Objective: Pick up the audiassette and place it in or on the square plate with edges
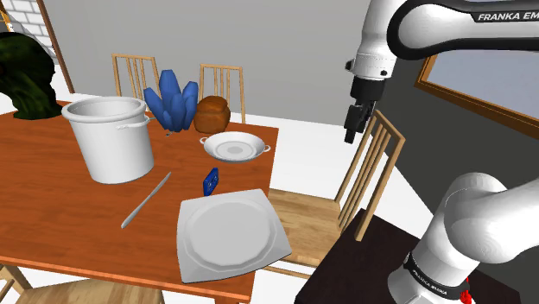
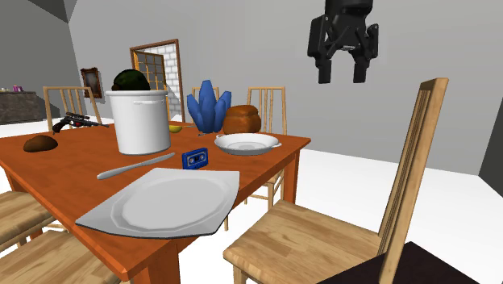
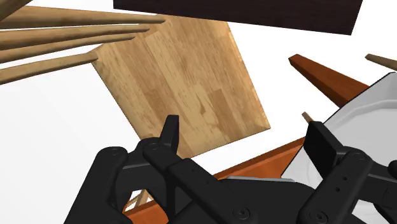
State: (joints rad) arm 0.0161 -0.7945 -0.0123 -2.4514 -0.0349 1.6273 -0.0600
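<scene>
Blue cassette [image 1: 211, 180] [image 2: 195, 158] on edge on the table [image 1: 52, 199], just beside the square plate [image 1: 229, 233] [image 2: 161, 202]. Gripper [image 2: 342, 50] [image 1: 352, 129] high above the chair [image 2: 298, 242] near the plate, fingers spread wide, well apart from the cassette.

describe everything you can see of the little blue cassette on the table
The small blue rectangular cassette stands upright on a long edge on the orange-brown wooden table, its face showing paler markings. It sits between the white square plate with raised edges and the white shallow two-handled dish, close beside the plate's edge; whether they touch is unclear. Nothing holds it: the open black gripper hangs high over the light wooden chair, well apart.
</scene>
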